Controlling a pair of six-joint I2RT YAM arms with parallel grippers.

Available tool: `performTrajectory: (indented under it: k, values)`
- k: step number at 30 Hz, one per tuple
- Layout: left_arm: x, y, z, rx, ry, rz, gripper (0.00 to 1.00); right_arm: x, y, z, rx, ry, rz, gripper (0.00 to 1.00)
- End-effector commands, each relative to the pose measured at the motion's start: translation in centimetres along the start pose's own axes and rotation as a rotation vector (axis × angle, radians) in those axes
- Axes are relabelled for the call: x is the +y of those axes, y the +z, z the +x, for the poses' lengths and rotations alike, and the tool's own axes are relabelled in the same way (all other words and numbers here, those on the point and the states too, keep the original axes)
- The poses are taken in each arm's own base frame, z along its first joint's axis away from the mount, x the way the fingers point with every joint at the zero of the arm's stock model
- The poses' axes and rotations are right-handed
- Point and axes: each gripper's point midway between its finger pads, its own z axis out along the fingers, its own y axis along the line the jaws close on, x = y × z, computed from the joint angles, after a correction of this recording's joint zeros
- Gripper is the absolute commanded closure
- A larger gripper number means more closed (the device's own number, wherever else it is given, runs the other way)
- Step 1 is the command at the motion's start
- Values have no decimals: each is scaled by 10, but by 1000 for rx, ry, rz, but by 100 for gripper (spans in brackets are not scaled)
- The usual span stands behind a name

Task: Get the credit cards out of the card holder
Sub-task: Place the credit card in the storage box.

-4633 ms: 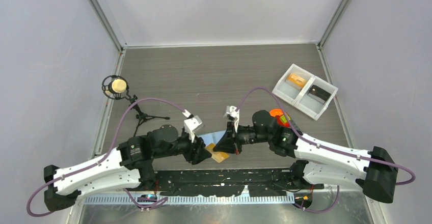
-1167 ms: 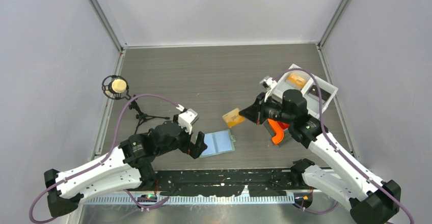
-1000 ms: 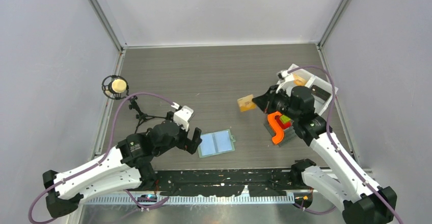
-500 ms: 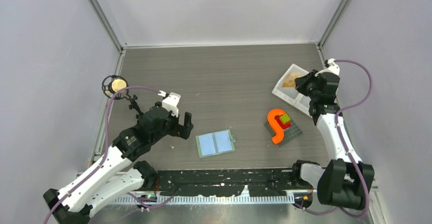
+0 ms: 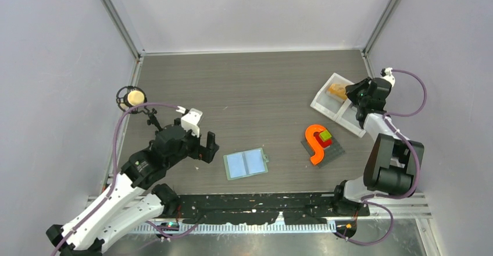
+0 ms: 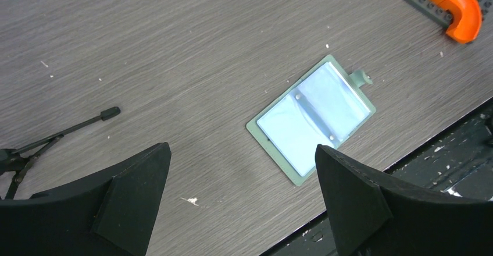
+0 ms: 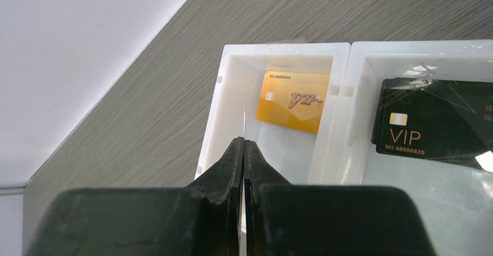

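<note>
Desk (image 5: 244, 87): card holder (image 5: 246, 164) lies open near the front edge, pockets seemingly empty.
White tray (image 7: 343, 64): gold card (image 7: 293, 102) and black card (image 7: 433, 125) lie inside, in separate compartments.
Left tool (image 6: 241, 151): spread, beside the holder, not touching.
Right tool (image 7: 243, 141): apparently pinching an edge-on card (image 7: 244, 125) over the gold compartment.
Next: lower, release.

open card holder (image 6: 314, 123) beyond spread fingers (image 6: 366, 198)

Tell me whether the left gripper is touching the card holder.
Apart. The top external view shows a strip of bare table between the open left gripper and the card holder.
</note>
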Motion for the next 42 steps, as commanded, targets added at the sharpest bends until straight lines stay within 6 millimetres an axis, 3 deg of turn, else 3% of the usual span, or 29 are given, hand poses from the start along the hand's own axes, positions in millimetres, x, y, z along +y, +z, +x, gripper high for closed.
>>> performTrajectory:
  k: [1, 12, 22, 29, 42]
  values:
    - [-1, -8, -11, -52, 5, 14, 0, 24, 13, -41, -124, 20, -82, 95]
    - [0, -5, -7, -26, 7, 5, 1, -2, 41, -33, -95, 81, -59, 95]
    - [0, -2, -2, 2, 11, 3, 1, -9, 56, -28, -70, 109, -73, 95]
    - [0, -2, -3, 3, 12, 0, 1, -13, 62, -26, -63, 131, -67, 94]
    - [0, -3, -3, 5, 15, 3, 1, -22, 65, -27, -43, 135, -19, 83]
